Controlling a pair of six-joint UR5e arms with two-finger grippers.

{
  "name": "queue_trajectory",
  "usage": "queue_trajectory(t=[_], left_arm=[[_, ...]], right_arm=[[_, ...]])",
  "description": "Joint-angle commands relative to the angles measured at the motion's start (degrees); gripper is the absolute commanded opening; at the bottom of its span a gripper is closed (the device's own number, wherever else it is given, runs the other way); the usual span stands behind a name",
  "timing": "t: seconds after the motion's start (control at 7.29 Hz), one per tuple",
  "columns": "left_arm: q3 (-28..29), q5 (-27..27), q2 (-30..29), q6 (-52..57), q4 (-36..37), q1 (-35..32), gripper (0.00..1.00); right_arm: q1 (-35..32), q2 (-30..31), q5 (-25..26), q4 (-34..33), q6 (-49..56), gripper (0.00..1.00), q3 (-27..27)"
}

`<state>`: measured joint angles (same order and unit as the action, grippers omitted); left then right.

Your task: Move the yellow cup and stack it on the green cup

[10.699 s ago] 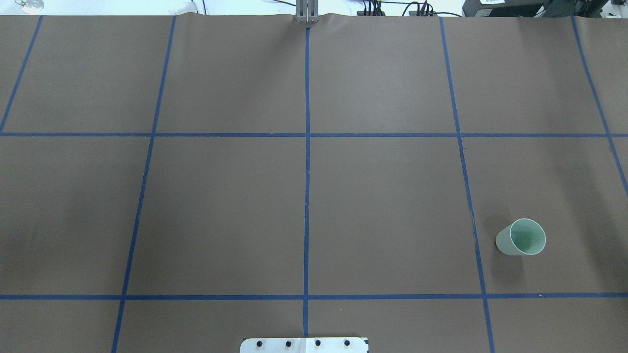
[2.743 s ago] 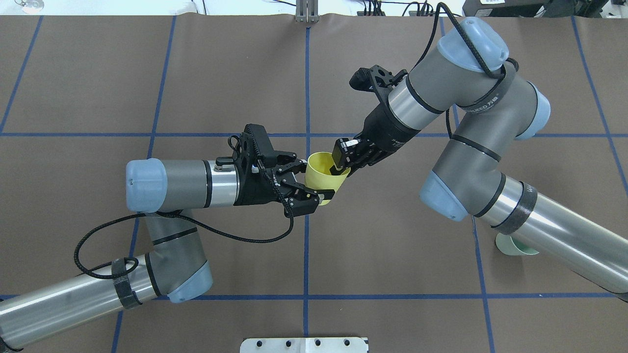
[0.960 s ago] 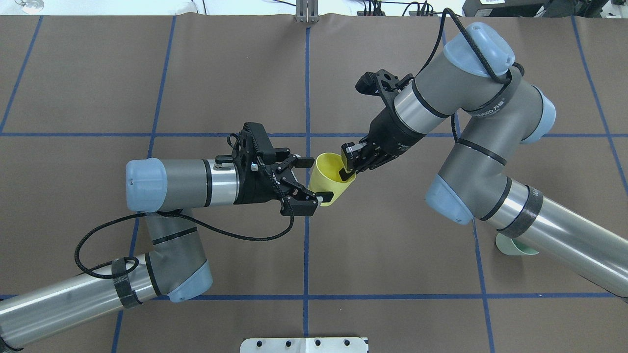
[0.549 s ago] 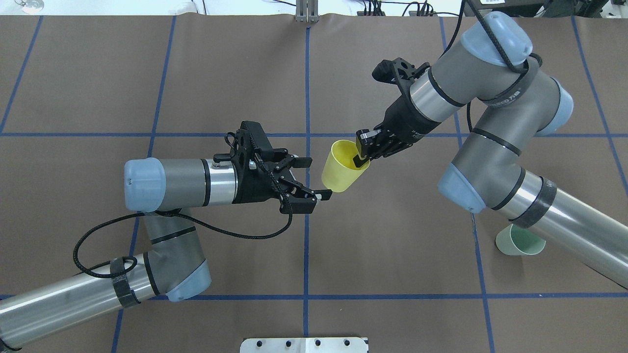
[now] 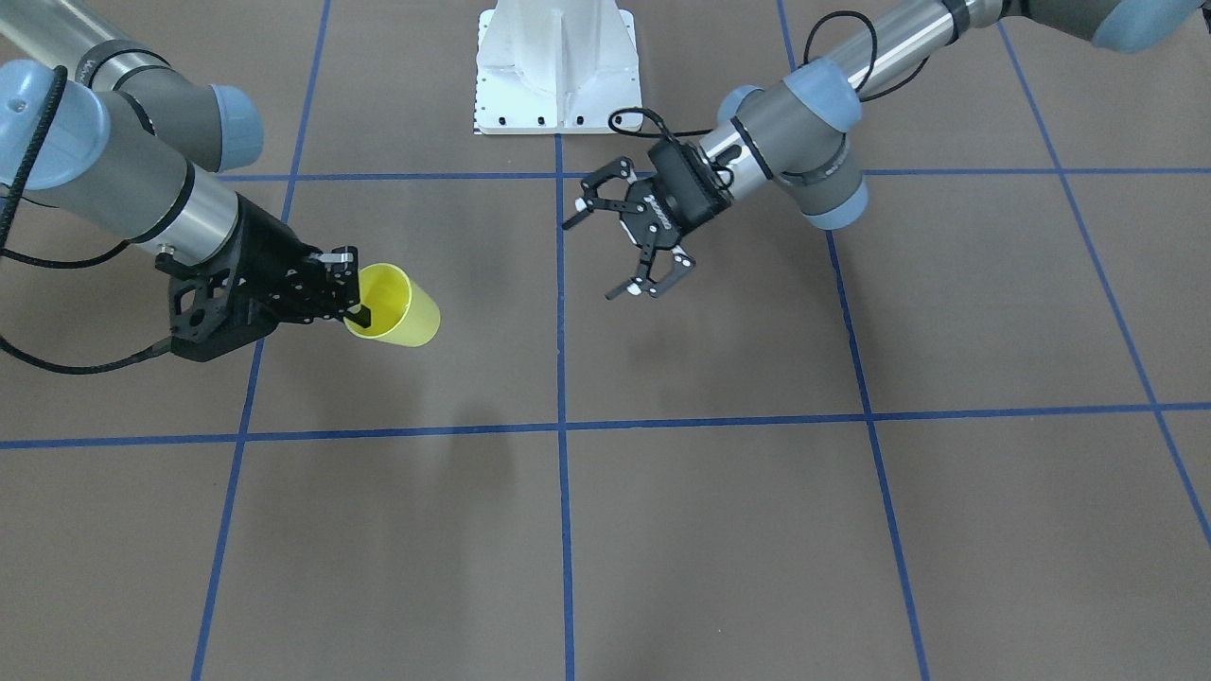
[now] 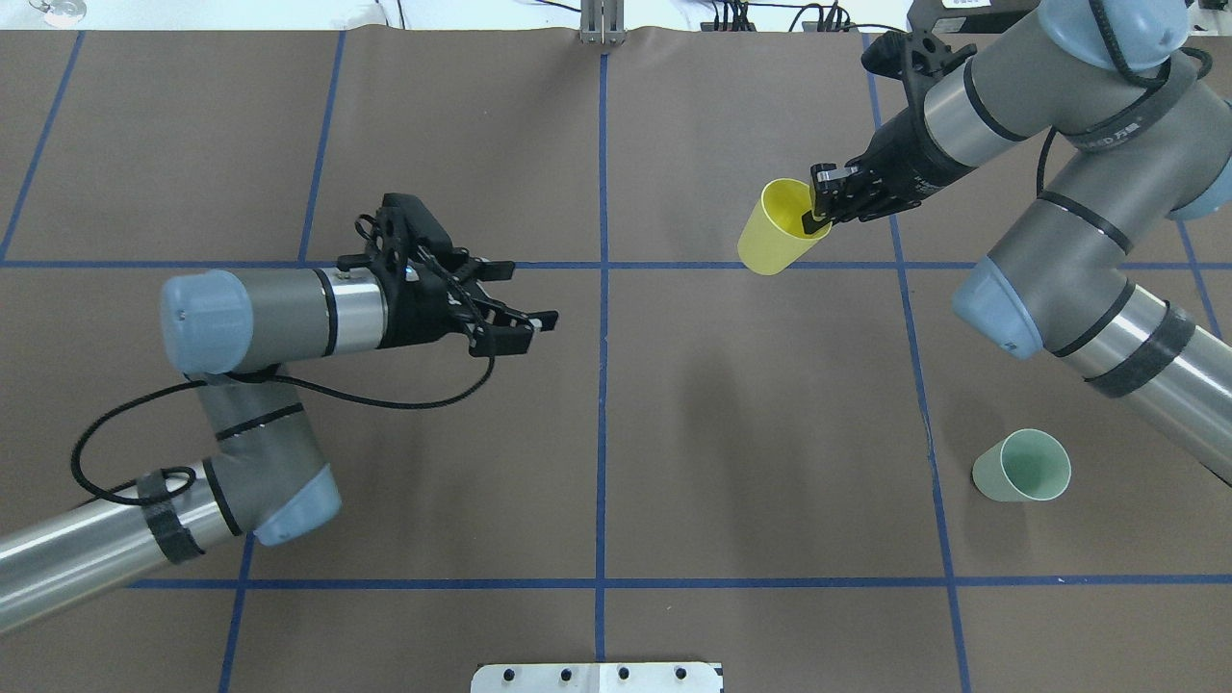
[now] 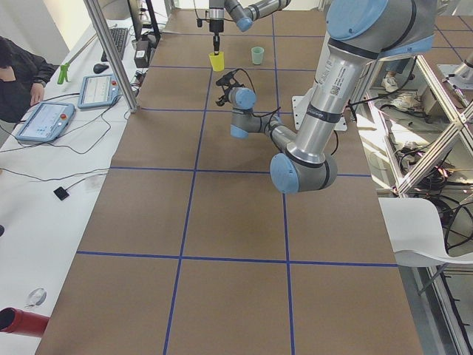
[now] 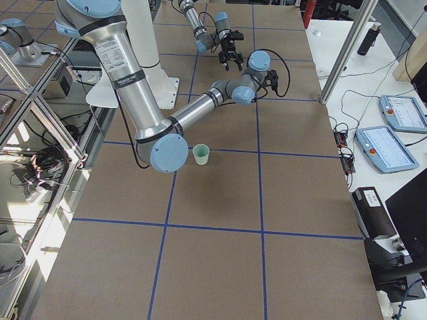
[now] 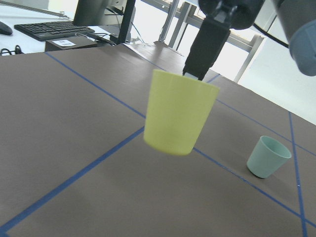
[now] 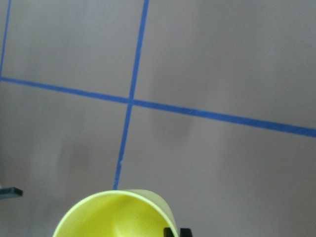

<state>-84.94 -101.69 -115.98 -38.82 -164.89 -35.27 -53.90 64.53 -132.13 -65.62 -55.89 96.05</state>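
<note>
The yellow cup (image 6: 776, 236) hangs tilted in the air over the far right part of the table. My right gripper (image 6: 816, 217) is shut on its rim, one finger inside the cup; this also shows in the front view (image 5: 358, 305), where the cup (image 5: 402, 307) shows too. The green cup (image 6: 1025, 467) stands upright on the table at the near right, well apart from the yellow cup. My left gripper (image 6: 527, 308) is open and empty, left of the centre line. The left wrist view shows the yellow cup (image 9: 180, 118) in the air and the green cup (image 9: 267, 158) beyond it.
Brown paper with a blue tape grid (image 6: 603, 385) covers the table. The white robot base plate (image 6: 597, 677) is at the near edge. Tablets sit at the side desk (image 7: 44, 118) in the left view.
The left gripper has let go of the yellow cup and pulled back to the left. The right arm has carried the cup to the far right, uncovering the green cup.
</note>
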Motion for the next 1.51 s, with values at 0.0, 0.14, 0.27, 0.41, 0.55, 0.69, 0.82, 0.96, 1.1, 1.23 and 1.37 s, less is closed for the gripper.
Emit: queue_trajectory(t=[0.0,0.14,0.27,0.41,0.55,0.69,0.82,0.96,1.1,1.23,1.37], left_arm=[[-0.93,-8.55,3.57,0.76,12.41,-13.96,1.0],[-3.2,-13.92,3.22,1.28,22.14,-19.69,1.0],[-5.74,-15.1,3.22,6.25,31.55,-21.75,1.0],[-7.07,-15.11,3.22,11.0,37.91,-23.07,1.0],[-7.69,-15.46,3.39,11.57,43.19,-24.57,1.0],[-7.44,-15.64,3.65,11.57,46.46,-25.45,1.0],[-7.52,-15.64,3.74,13.83,50.85,-26.16,1.0],[-7.7,-15.9,4.61,17.95,52.63,-27.29,1.0],[-7.7,-15.99,5.32,18.77,52.65,-27.65,1.0],[-7.53,-16.17,5.33,18.78,52.74,-27.57,1.0],[-7.61,-16.17,5.59,18.78,52.65,-27.57,1.0]], right_arm=[[-2.16,1.99,5.99,-7.27,10.29,0.0,0.88],[-2.0,3.65,8.88,-13.77,15.84,0.0,4.28],[-3.13,5.15,9.34,-21.84,22.07,0.0,8.15],[-3.31,5.34,9.35,-30.01,23.79,0.0,12.54],[-3.31,6.38,9.35,-36.96,25.63,0.0,16.76],[-3.31,10.31,9.17,-38.95,26.35,0.0,20.89],[-3.14,16.18,8.56,-38.88,26.44,0.0,24.32],[-3.14,20.06,7.42,-38.97,26.44,0.0,27.05],[-3.14,22.45,4.45,-38.88,26.44,0.0,27.69],[-2.62,23.78,3.56,-38.97,26.44,0.0,27.7],[-1.39,24.84,3.11,-39.05,26.36,0.0,27.44]])
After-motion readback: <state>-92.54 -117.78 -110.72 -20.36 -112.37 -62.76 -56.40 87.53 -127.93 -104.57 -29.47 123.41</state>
